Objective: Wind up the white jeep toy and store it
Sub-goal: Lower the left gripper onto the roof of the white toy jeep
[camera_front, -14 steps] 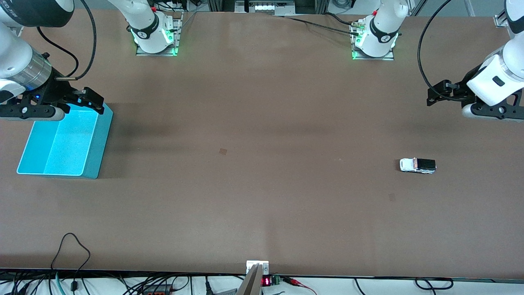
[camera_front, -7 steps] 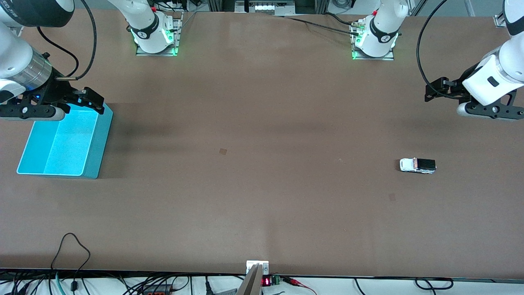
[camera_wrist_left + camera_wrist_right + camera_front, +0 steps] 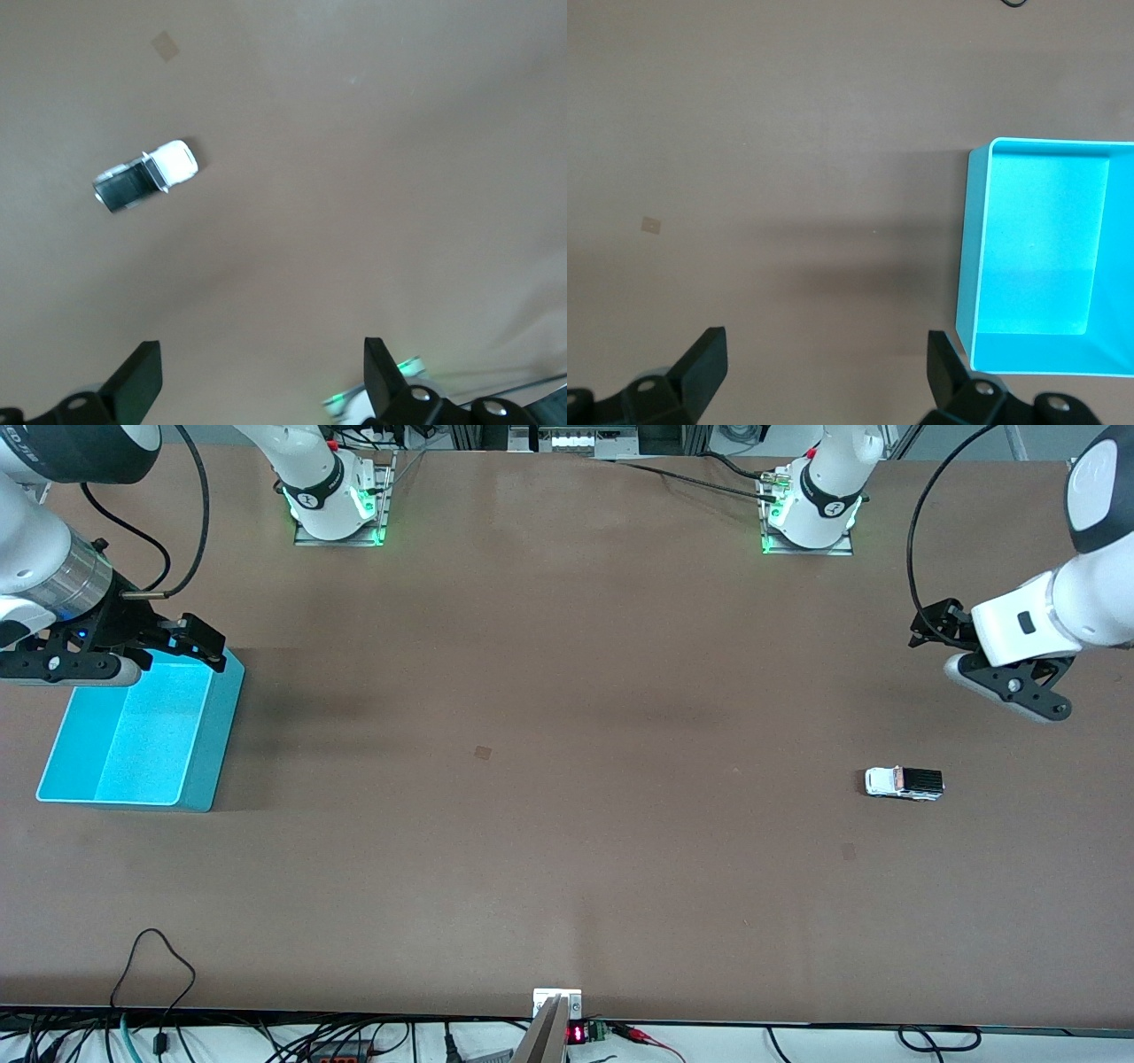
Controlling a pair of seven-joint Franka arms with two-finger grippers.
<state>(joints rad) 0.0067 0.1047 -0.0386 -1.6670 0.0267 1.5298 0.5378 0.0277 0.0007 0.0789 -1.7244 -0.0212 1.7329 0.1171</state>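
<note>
On table: white jeep toy (image 3: 904,783) (near left gripper (image 3: 974,657)).

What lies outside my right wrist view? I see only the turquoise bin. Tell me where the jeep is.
Observer: The white jeep toy stands on its wheels toward the left arm's end of the table.
Operator: Give me its heading.
Observer: Its white end points toward the turquoise bin at the right arm's end.
Operator: Report the arms.
Observer: The left gripper hangs over bare table beside the jeep, fingers open; the right gripper waits open at the bin's edge.
</note>
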